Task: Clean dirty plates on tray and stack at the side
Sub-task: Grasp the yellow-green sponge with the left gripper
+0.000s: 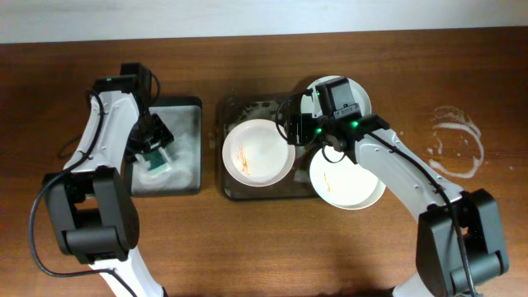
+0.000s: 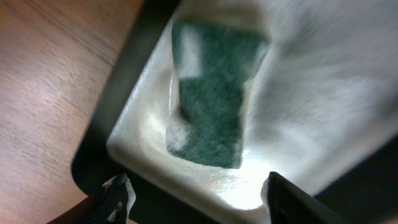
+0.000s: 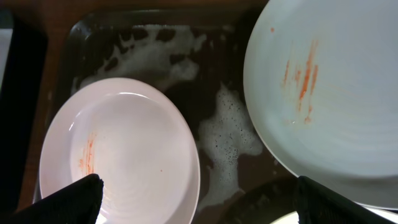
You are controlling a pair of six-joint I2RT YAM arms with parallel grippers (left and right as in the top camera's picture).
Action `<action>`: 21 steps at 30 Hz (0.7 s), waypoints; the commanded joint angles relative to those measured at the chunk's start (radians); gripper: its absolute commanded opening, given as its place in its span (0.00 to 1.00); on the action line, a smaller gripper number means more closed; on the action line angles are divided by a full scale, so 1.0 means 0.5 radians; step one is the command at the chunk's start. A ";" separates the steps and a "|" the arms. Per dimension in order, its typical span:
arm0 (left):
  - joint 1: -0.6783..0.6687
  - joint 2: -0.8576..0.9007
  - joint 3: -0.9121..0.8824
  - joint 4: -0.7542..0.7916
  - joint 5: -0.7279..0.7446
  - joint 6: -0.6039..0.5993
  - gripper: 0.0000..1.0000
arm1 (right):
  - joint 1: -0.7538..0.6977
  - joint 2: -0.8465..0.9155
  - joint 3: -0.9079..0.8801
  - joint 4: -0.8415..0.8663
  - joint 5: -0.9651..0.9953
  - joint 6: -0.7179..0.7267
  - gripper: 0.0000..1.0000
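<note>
Plates: three, white, shallow, all at the tray [image 1: 247, 191]; left plate [image 1: 258, 153] lies flat in the tray's left half, orange smear near its centre; far plate [image 1: 365, 97] sits at the tray's far right corner, partly hidden under my right wrist, orange streaks clear in the right wrist view; near plate [image 1: 338, 186] lies at the near right, seems to overhang the rim, my forearm crosses it; cannot tell if it is smeared
Tray: dark, white foam between the plates; none stacked at the side yet
Right gripper [image 3: 205, 205]: fingers spread wide, nothing between them; hovers over the foam between left plate and far plate, touching neither
Left gripper [image 2: 199, 199]: fingers apart, empty; hangs over the sponge [image 2: 211, 106], which lies soaked in the black tub [image 1: 194, 107] left of the tray
Handling: plates look stiff, light, breakable; wet and soapy, so I judge them slippery
Grip point: rim only; flat centre gives my fingers nothing; one finger under the raised edge, one on top, at a rim section clear of its neighbours
Risk: soapy rim may slide out of a light pinch; a tilted plate could knock its neighbour
</note>
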 commanded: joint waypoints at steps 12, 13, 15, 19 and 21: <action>0.050 -0.043 -0.201 0.341 0.085 0.079 0.58 | 0.011 0.085 0.031 -0.029 -0.011 -0.027 0.98; 0.050 -0.043 -0.201 0.347 0.085 0.079 0.58 | 0.011 0.085 0.031 -0.024 -0.011 -0.026 0.98; 0.050 -0.043 -0.201 0.352 0.086 0.079 0.59 | 0.011 0.085 0.031 -0.015 -0.013 -0.017 0.98; 0.050 -0.046 -0.200 0.344 0.085 0.131 0.73 | 0.011 0.085 0.031 -0.002 -0.037 -0.018 0.99; 0.050 -0.046 -0.201 0.350 0.085 0.191 0.78 | 0.011 0.085 0.031 -0.003 -0.047 -0.018 0.99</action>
